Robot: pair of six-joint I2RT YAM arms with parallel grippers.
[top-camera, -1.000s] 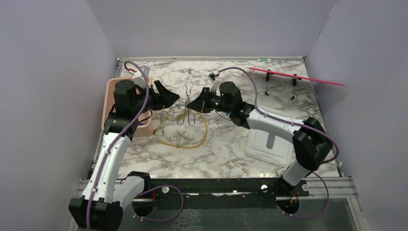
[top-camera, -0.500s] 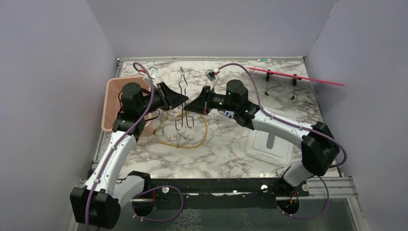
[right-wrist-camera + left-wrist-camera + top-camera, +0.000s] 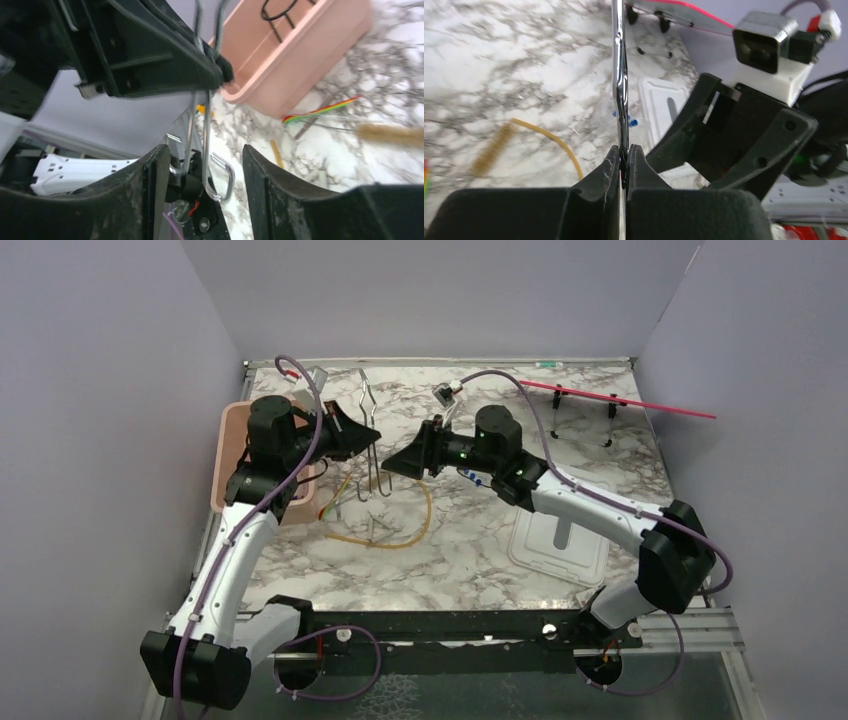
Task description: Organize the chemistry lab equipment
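The metal tongs (image 3: 366,390) are held roughly level over the middle of the table, with my left gripper (image 3: 368,440) shut on their shaft. In the left wrist view the jaws (image 3: 624,161) pinch the thin tongs (image 3: 620,75). My right gripper (image 3: 392,466) is open just right of them; in its wrist view its fingers (image 3: 205,160) stand apart on either side of the looped ends of the tongs (image 3: 206,130), not touching. The amber tubing loop (image 3: 400,532) lies on the table below. Blue-capped tubes (image 3: 470,477) lie under the right arm. A black wire ring (image 3: 280,10) lies in the pink tub (image 3: 300,50).
The pink tub (image 3: 232,455) sits at the left edge, behind my left arm. A white lid (image 3: 560,540) lies at the right front. A red rod on black stands (image 3: 620,398) is at the back right. Coloured strands (image 3: 320,110) and a brush (image 3: 390,132) lie near the tub.
My left gripper has closed on the tongs and my right gripper has opened, letting them go. The tongs have shifted left towards the tub.
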